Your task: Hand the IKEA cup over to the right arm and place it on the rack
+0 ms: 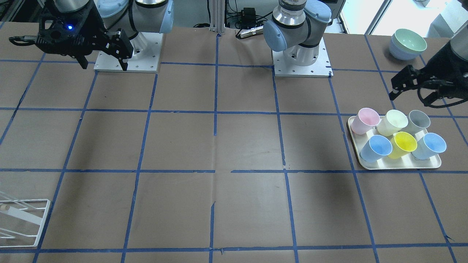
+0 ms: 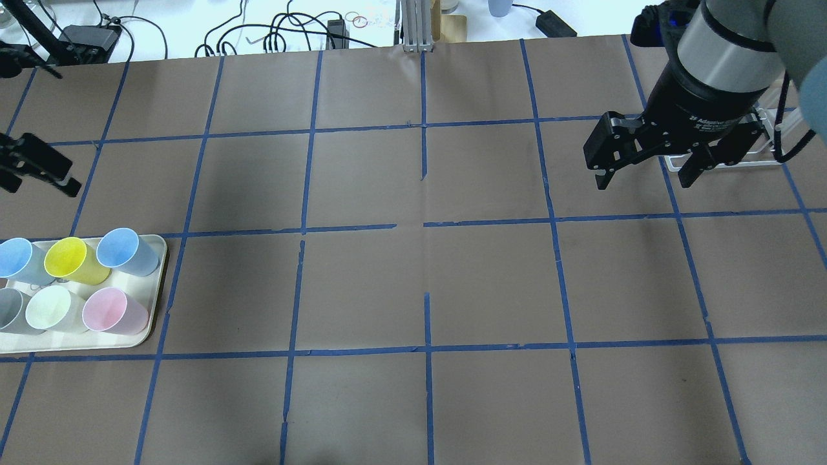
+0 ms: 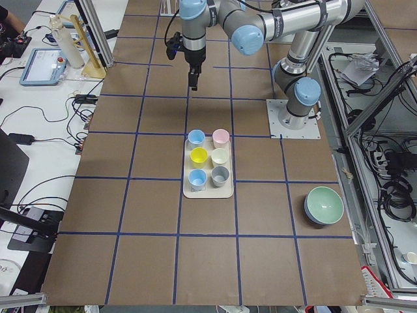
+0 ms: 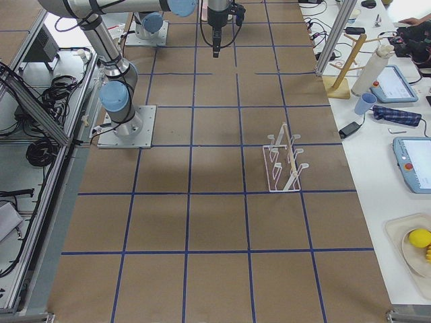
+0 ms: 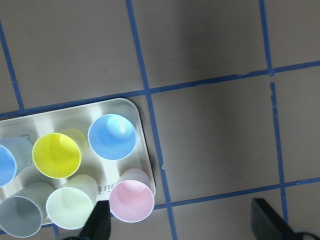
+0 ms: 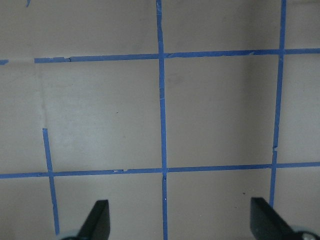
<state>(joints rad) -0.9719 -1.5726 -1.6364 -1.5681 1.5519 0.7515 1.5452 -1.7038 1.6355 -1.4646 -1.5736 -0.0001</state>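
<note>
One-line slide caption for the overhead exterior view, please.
Grey IKEA cup among five others on the tray; left gripper and right gripper open and empty; rack at far right.

Brown table (image 1: 248,146) crossed by a blue tape grid (image 1: 182,111); cream tray (image 1: 387,164); pink cup (image 1: 364,120), pale green cup (image 1: 393,122), grey cup (image 1: 419,120), yellow cup (image 1: 403,143), two light blue cups (image 1: 377,147) (image 1: 432,144); white rack (image 1: 25,218)

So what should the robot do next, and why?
Probably move the left gripper over the IKEA cup and lower around it. That gripper and the right gripper are open and empty; the grey cup stands untouched at a corner of the tray, off to the gripper's side.
</note>
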